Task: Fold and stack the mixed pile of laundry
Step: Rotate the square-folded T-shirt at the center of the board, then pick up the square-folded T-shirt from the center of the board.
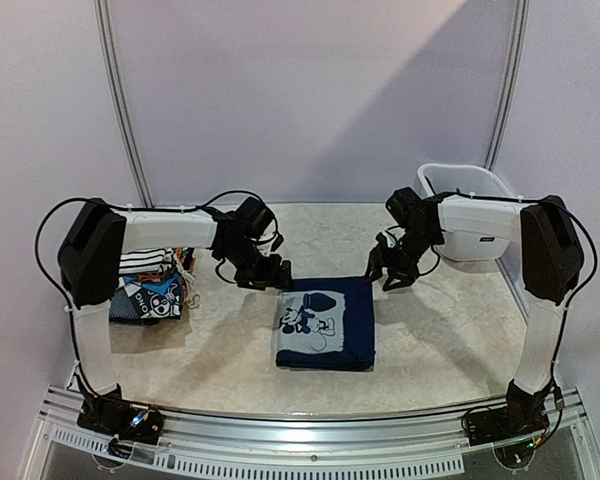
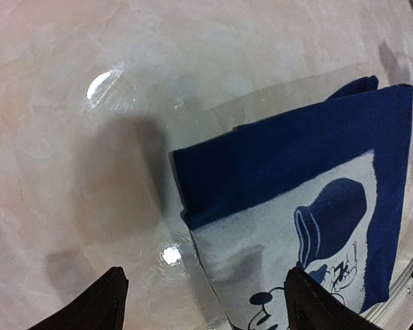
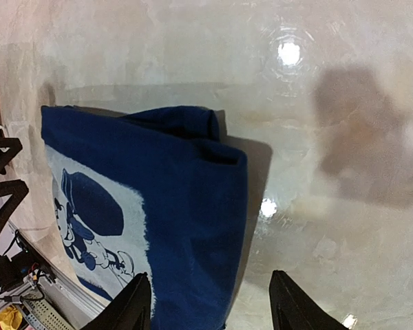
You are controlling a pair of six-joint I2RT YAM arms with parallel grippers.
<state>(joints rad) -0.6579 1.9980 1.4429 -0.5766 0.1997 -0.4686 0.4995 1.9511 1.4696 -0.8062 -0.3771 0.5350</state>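
Observation:
A folded navy garment [image 1: 325, 325] with a pale cartoon-mouse print lies flat mid-table. My left gripper [image 1: 270, 272] hovers open just above its far left corner; in the left wrist view the left gripper [image 2: 206, 275] has nothing between its fingers, with the navy garment [image 2: 296, 158] below. My right gripper [image 1: 390, 272] hangs open over the far right corner; in the right wrist view the right gripper [image 3: 210, 278] is also empty above the navy garment [image 3: 179, 185]. At the left edge sits a stack with a black-and-white striped piece [image 1: 140, 262] over a blue cartoon-print piece [image 1: 155, 298].
A white plastic tub [image 1: 460, 172] stands at the back right, behind the right arm. The marbled tabletop [image 1: 440, 330] has a metal rail [image 1: 310, 420] along its near edge. Curtain walls close in the back and sides.

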